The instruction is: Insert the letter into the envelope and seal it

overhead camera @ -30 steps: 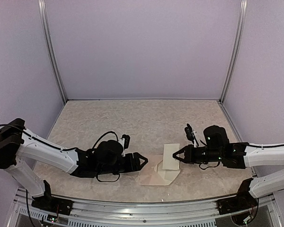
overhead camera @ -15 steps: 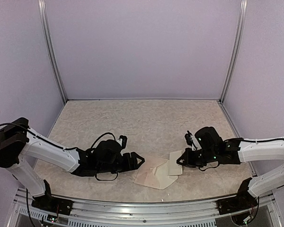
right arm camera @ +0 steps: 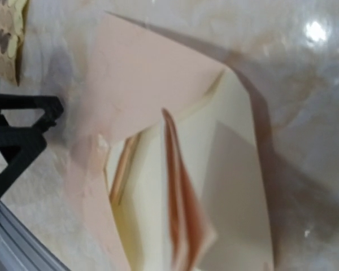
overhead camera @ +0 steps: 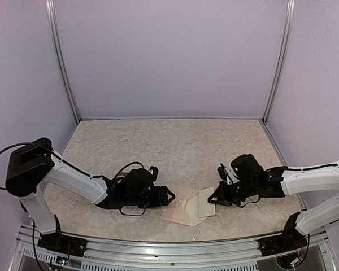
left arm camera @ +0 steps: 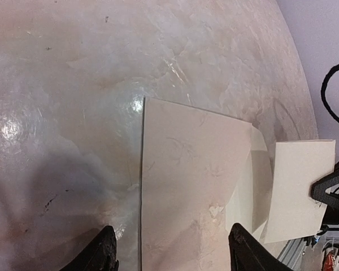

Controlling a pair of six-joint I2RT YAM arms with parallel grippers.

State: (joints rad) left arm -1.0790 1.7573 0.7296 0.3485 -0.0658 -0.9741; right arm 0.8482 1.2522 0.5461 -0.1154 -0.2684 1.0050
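Two end effectors are at work: my left end effector (left arm camera: pixel 173 254) stands apart, one finger on either side of an edge of the envelope (overhead camera: pixel 179 212), which lies flat on the desk (overhead camera: pixel 175 141) between my arms. My right end effector (overhead camera: pixel 214 197) looks clamped on the letter (overhead camera: pixel 205 204). Nothing is inside the envelope as far as I can see. The letter lies over the open flap, so sliding it in, folding the flap and sealing all remain.
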